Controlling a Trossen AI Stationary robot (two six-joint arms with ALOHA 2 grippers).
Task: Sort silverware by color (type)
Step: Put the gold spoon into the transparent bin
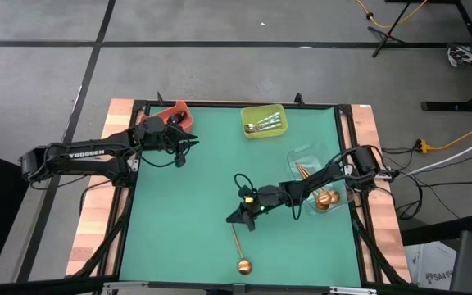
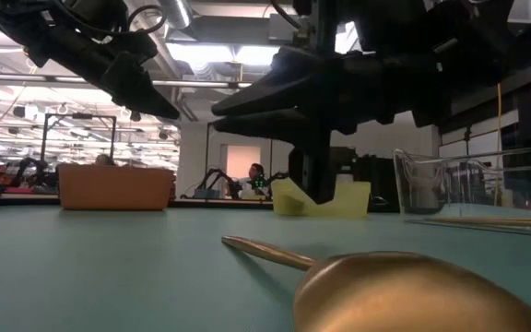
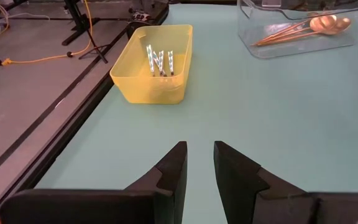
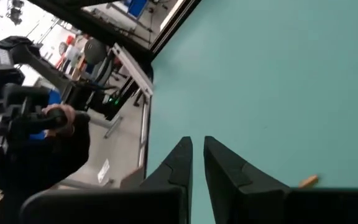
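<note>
Low view, glossy round-bowled copper spoon (image 2: 404, 286), slim handle

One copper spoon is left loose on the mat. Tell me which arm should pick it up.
Right, probably. The right gripper hovers just above the handle end of the copper spoon, its fingers nearly together and empty. The left gripper waits far off by the red bin.

Copper spoon (image 1: 238, 250) flat on mat; silver spoons (image 1: 265, 124) in yellow bin (image 1: 248, 131)
</note>
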